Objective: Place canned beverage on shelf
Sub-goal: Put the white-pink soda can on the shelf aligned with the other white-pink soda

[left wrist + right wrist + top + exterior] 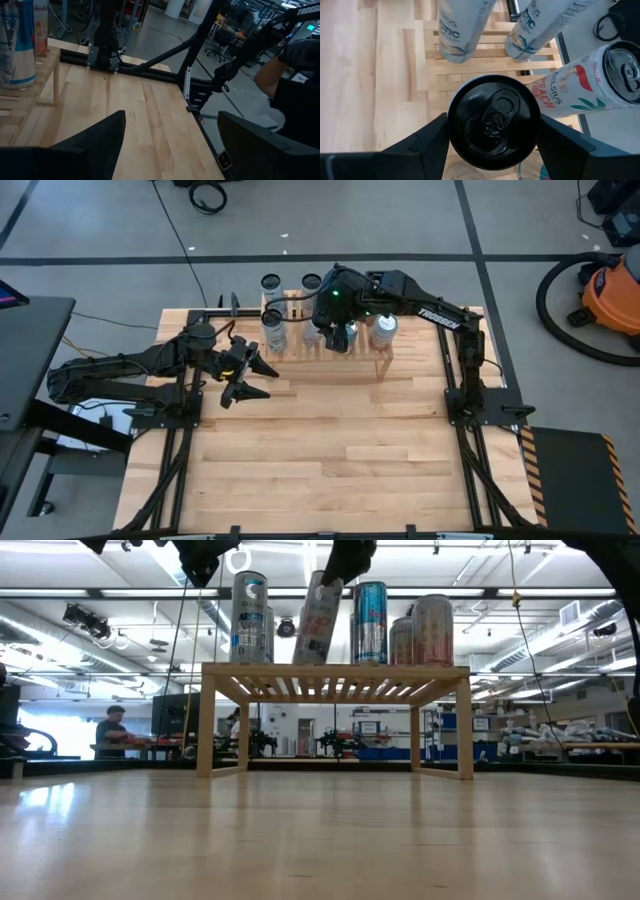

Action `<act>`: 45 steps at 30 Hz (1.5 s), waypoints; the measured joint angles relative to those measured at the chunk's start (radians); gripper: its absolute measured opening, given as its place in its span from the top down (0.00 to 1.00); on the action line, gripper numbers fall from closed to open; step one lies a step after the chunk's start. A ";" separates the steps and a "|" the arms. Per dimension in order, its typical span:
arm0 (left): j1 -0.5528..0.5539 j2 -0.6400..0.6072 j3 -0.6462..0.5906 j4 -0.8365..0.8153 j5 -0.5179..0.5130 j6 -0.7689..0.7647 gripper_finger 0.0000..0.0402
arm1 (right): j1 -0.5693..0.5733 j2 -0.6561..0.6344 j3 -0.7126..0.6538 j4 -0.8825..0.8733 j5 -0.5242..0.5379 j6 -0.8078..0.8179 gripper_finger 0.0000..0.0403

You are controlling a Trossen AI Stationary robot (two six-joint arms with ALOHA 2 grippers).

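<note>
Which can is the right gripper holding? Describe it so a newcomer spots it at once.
Start at the wooden slatted shelf at the table's far edge, where several tall cans stand in a row. The can clamped in the right gripper is second from the left in the low view. It alone leans sideways while its neighbours stand upright, and its top is black.

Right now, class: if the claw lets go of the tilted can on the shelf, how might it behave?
The can is tall, narrow and leaning, so it would probably tip. Round sides suggest it would roll across the shelf slats. The right claw grips smooth metal, which looks slippery.
</note>
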 joint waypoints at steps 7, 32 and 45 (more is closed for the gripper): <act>0.000 0.000 0.000 -0.002 0.000 0.000 0.21 | -0.007 0.000 -0.001 -0.006 -0.001 -0.004 0.35; 0.000 0.000 0.000 -0.039 0.000 0.034 0.21 | -0.049 0.000 -0.002 0.026 -0.083 0.000 0.28; 0.000 0.000 0.000 -0.040 0.000 0.034 0.21 | -0.051 -0.002 -0.032 0.061 -0.109 -0.008 0.28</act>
